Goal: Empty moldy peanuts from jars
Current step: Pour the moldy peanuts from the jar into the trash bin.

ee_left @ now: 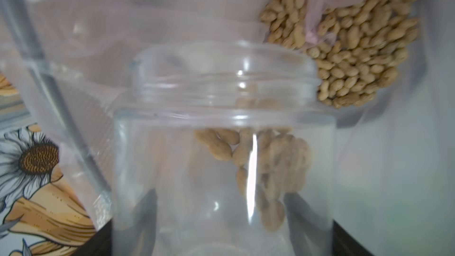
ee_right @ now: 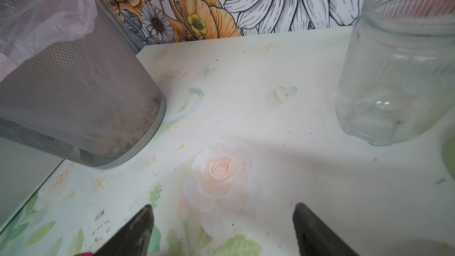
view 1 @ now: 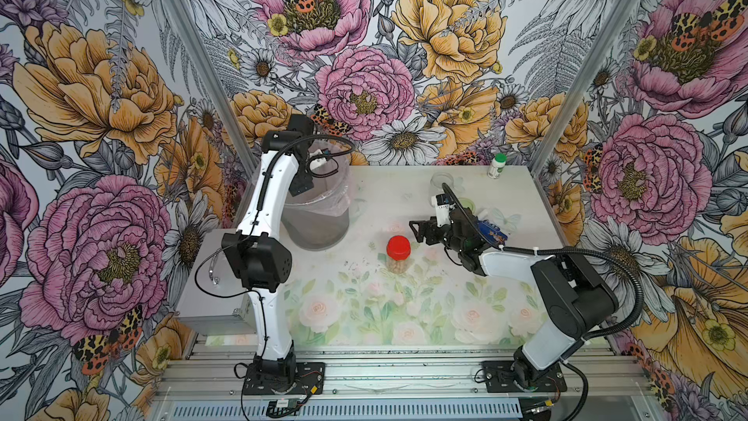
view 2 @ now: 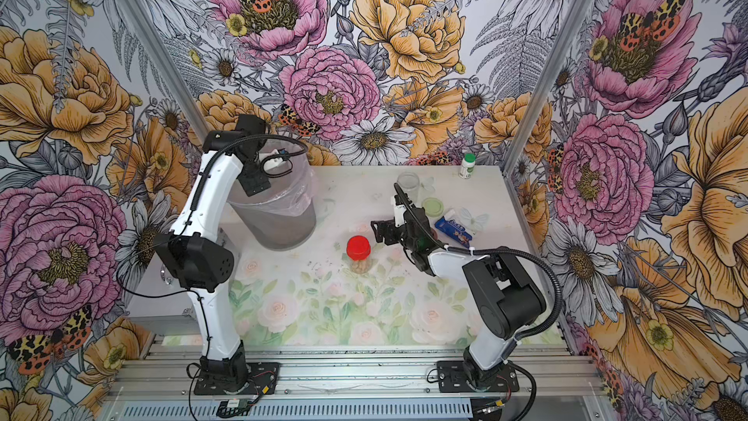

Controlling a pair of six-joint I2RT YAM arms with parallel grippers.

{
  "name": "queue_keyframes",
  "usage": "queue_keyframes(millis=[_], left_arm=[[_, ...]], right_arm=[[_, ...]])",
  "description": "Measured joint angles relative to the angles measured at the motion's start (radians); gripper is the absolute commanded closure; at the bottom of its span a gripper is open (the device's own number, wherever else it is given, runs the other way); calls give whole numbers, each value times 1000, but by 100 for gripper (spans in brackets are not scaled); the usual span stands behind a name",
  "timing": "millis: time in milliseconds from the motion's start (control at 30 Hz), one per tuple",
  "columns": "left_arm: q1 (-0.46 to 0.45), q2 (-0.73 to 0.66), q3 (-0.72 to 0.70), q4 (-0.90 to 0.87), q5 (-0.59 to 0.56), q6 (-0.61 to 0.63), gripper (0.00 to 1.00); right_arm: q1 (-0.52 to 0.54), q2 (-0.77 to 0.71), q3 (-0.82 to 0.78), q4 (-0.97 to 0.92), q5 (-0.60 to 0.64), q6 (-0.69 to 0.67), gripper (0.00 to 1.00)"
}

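Left gripper point(ee_left: 221, 242) pinches lidless jar point(ee_left: 197, 99), mouth tipped into lined bin point(view 1: 315, 220); some peanuts point(ee_left: 270, 163) inside jar, more heaped beyond its mouth.

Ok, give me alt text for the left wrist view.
A clear, lidless jar held in the left gripper fills the frame, with a cluster of peanuts inside. Beyond its rim, a heap of peanuts lies on the pink liner.

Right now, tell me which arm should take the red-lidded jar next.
Right. The right gripper stands open and empty beside the red-lidded jar; the left gripper holds an open jar over the bin.
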Motion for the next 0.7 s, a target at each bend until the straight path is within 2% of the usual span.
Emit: queue_keyframes(millis=[333, 467, 600, 700], left_arm=[[17, -5, -11, -50, 23, -46, 70], [18, 20, 30, -58, 22, -51, 73], [6, 56, 64, -69, 51, -64, 72], [2, 58, 63, -64, 27, -45, 74]], right_arm=[[0, 0, 11, 24, -12, 3, 12], [0, -6, -11, 48, -5, 4, 11], [0, -19, -14, 37, -2, 2, 10], [-1, -45, -35, 62, 11, 2, 11]])
